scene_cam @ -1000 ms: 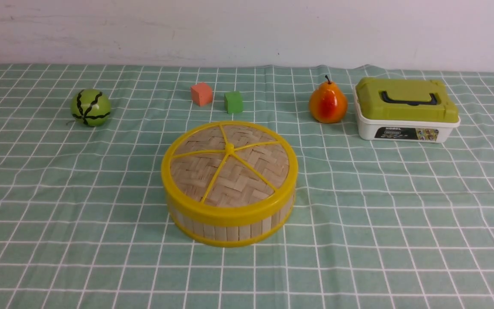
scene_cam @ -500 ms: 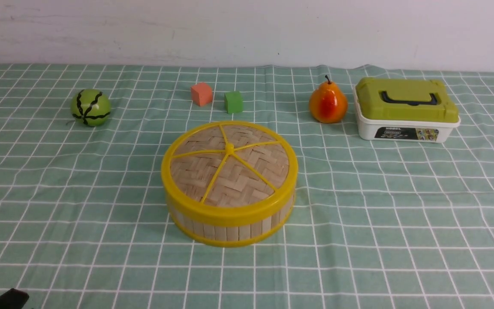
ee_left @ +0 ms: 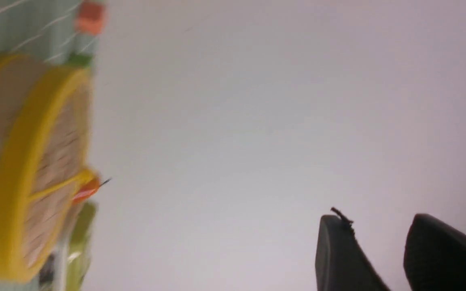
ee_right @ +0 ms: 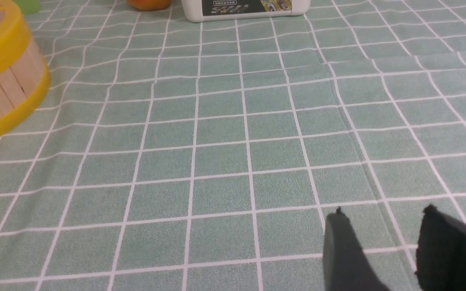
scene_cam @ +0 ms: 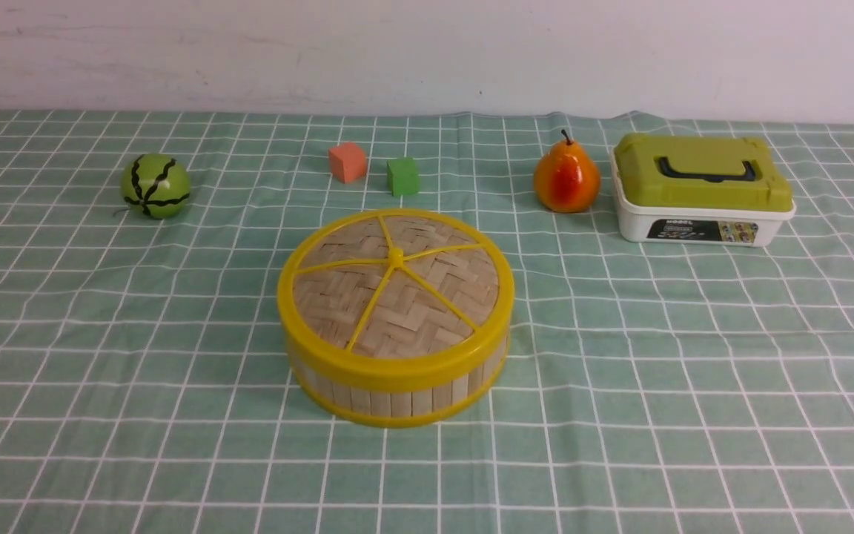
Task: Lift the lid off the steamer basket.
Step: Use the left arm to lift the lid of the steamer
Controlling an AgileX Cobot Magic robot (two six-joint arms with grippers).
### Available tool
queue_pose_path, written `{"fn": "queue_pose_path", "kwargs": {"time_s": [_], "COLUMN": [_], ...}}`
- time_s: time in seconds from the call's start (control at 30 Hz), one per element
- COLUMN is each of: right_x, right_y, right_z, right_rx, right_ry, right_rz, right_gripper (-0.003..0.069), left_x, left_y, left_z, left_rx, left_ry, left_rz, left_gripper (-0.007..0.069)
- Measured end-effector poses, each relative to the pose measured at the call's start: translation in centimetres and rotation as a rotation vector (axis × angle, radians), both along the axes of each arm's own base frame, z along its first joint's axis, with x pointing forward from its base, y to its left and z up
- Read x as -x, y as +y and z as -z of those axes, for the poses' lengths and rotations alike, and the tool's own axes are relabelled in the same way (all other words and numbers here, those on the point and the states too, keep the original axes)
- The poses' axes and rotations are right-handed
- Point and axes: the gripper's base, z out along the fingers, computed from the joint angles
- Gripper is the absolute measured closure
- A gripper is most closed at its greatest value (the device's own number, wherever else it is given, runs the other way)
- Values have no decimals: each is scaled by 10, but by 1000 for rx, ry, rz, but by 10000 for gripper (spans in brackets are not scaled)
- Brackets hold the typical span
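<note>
Our left gripper (ee_left: pixel 378 222) and right gripper (ee_right: pixel 384 214) both stand parted and empty, outside the front frame. At that frame's centre, the lid (scene_cam: pixel 396 285) caps the steamer basket (scene_cam: pixel 397 397), dead ahead between our arms; neither looks nearer.

yellow-rimmed herringbone lid (scene_cam: pixel 396 297), green checked cloth (scene_cam: pixel 694 371)

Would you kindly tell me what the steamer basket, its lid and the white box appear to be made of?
The lid: matt tan strips in a herringbone weave, likely bamboo; glossy yellow rim and spokes, probably plastic. The steamer basket: upright pale slats, seemingly bamboo, between yellow plastic-looking rims. The white box: smooth, moulded, apparently plastic.
</note>
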Motion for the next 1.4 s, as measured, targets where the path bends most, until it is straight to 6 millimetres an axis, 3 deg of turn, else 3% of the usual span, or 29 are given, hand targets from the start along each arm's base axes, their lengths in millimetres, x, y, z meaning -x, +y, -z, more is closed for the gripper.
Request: {"fn": "queue_pose_path", "kwargs": {"time_s": [0.1,0.23,0.37,0.5,0.67,0.7,0.83,0.97,1.03,1.07,1.1,1.17,1.23,1.27,1.33,1.37,1.4], "right_x": [0,0,0,0,0,0,0,0,0,0,0,0,0,0,0,0,0], "right_y": [0,0,0,0,0,0,0,0,0,0,0,0,0,0,0,0,0], "right_z": [0,0,0,0,0,0,0,0,0,0,0,0,0,0,0,0,0], "right_rx": [0,0,0,0,0,0,0,0,0,0,0,0,0,0,0,0,0], "right_ry": [0,0,0,0,0,0,0,0,0,0,0,0,0,0,0,0,0], "right_rz": [0,0,0,0,0,0,0,0,0,0,0,0,0,0,0,0,0], "right_gripper": [418,418,418,418,418,418,418,418,418,418,418,418,418,418,418,418,418], "left_x": [11,22,23,13,-12,-22,-63,-109,-149,-165,-165,-206,-228,-254,-283,-286,-302], "left_y": [6,8,8,3,-19,-28,-46,-58,-68,-71,-72,-81,-86,-96,-111,-113,-128], "left_z": [-34,-58,-62,-61,-74,-88,-105,-112,-111,-111,-114,-113,-109,-111,-105,-104,-102], "left_rx": [-170,-327,-361,-407,-657,-788,-1069,-1290,-1398,-1414,-1418,-1421,-1414,-1404,-1404,-1406,-1423], "left_ry": [-145,-240,-252,-189,-9,61,305,477,580,612,606,668,702,716,745,747,759], "left_rz": [-114,-192,-202,-163,40,124,373,610,799,856,856,961,1010,1032,1035,1035,1025], "left_gripper": [385,385,385,385,385,385,409,490,584,620,626,637,637,637,637,637,637]}}
